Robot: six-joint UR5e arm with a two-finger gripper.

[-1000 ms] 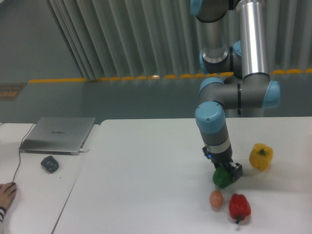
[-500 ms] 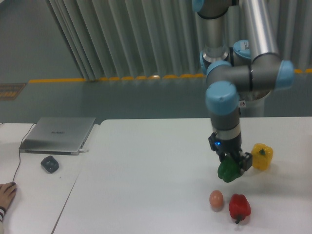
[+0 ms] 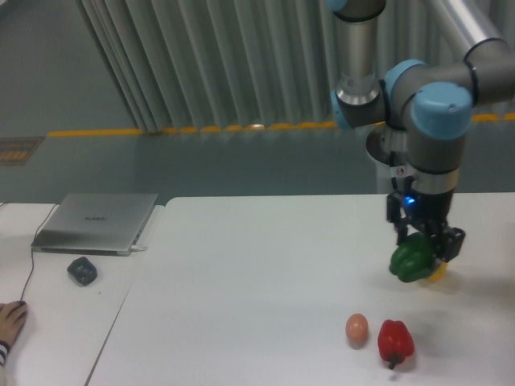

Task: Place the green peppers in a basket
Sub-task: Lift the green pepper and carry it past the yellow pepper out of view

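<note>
Pincer clamped on green pepper, pepper held clear above desk at right side, likely lifted for carrying to basket. Yellow pepper almost hidden behind it. Red pepper and egg-like thing lay near front edge. No basket in view; destination unknown.
</note>
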